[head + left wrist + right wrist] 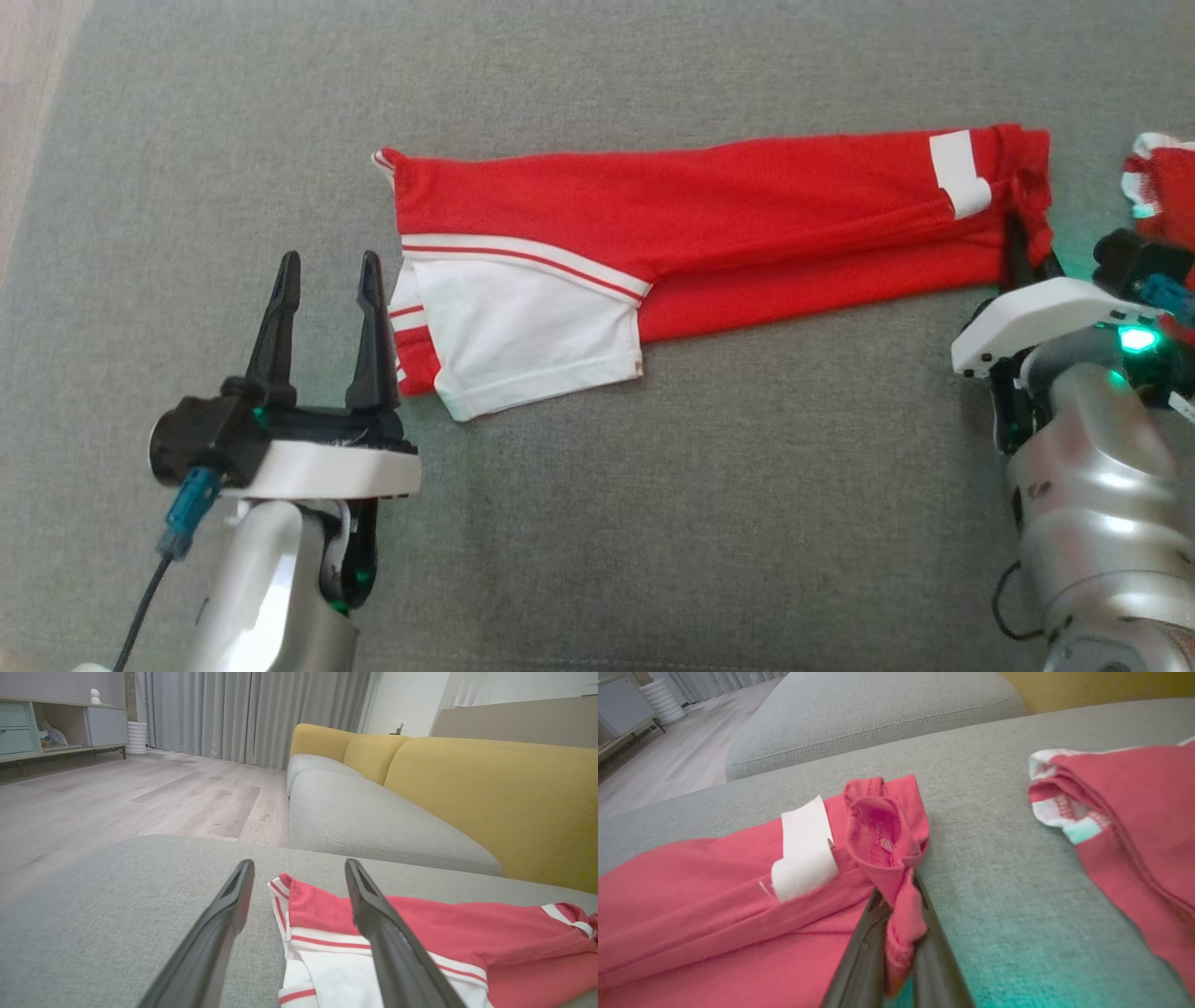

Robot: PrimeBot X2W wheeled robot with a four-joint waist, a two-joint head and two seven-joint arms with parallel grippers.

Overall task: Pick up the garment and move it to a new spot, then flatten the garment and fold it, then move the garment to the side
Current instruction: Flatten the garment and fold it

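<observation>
1. The garment (700,205), a long red strip with a white striped panel at its left end, lies flat across the grey cushion (653,523); the left gripper (330,261) stands at the near side of that left end, jaws wide apart and holding nothing; the right gripper (899,900) has its jaws together, clamped on a bunched fold at the garment's right end, just beside the white label (803,858).
2. In the head view the right gripper's fingers are mostly covered by its white wrist housing and the red cloth; whether the left gripper's inner finger touches the white panel, I cannot tell; a second red garment (1162,182) is cut off by the right edge.
3. The right wrist view shows the pinch plainly, with cloth squeezed between the dark fingers; the left wrist view shows the garment's far-left corner through the gap, and beyond the cushion a yellow sofa back (490,798) and a wooden floor (117,802).
</observation>
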